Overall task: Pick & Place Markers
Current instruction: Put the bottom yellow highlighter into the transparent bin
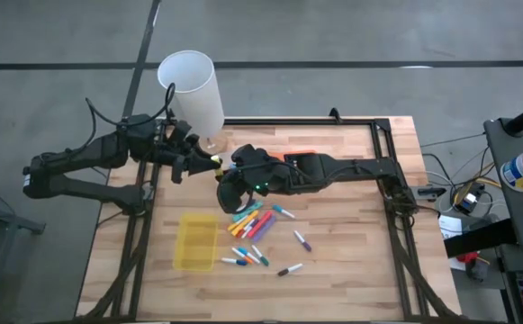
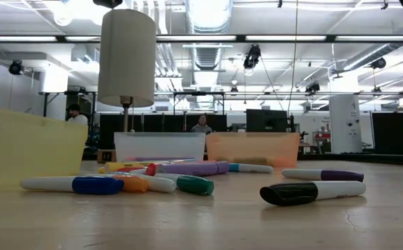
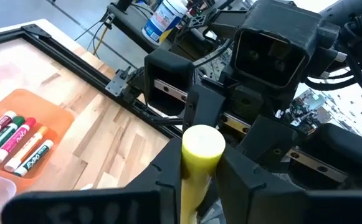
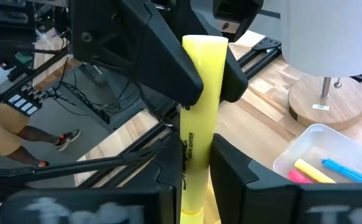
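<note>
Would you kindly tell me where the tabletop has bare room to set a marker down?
The wood right of the scattered markers, toward the table's right edge, lies bare. It is crowded between the yellow tray and the right gripper.

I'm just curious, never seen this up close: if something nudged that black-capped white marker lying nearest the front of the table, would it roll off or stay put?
The black-capped white marker looks like a round, smooth barrel lying flat on the bare wooden table, so it would probably roll easily sideways. It seems small and rigid, likely light. Nothing beside it would obviously stop it.
</note>
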Controlling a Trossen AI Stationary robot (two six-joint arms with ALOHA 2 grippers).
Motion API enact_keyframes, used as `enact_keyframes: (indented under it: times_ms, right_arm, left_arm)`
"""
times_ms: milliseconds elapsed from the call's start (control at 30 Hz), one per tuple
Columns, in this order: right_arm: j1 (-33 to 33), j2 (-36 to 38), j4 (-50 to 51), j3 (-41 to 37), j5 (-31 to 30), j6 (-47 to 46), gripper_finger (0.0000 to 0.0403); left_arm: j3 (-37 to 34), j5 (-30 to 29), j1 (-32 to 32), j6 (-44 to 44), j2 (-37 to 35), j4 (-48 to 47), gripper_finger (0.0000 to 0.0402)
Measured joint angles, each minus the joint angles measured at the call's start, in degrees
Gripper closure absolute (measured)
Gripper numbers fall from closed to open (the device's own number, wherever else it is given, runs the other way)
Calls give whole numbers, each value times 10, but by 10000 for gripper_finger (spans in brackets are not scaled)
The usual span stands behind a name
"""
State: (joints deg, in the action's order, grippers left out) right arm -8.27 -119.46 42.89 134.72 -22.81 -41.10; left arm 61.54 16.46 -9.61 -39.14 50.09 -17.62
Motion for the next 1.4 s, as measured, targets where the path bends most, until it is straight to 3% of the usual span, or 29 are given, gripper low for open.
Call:
enact_keyframes:
  times_ms: [267,467,633,867,1100,1400]
  right_arm:
    - [1,3,48,0,53,18,285]
    - [-3,17,134,0,88,8,265]
    - [-11,26,208,0,85,-9,272]
    - [-16,30,244,0,72,-22,288]
    - [-28,30,300,0,68,-49,305]
    - [-50,40,348,0,43,-69,323]
  left_arm:
    - [0,-8,1,14,5,-29,333]
    - [0,-41,0,60,25,-80,330]
    - [0,-109,0,129,55,-121,330]
    - [0,-152,0,294,137,-131,330]
    - [0,-259,-2,411,221,-134,329]
    - [12,-270,-11,475,311,-153,329]
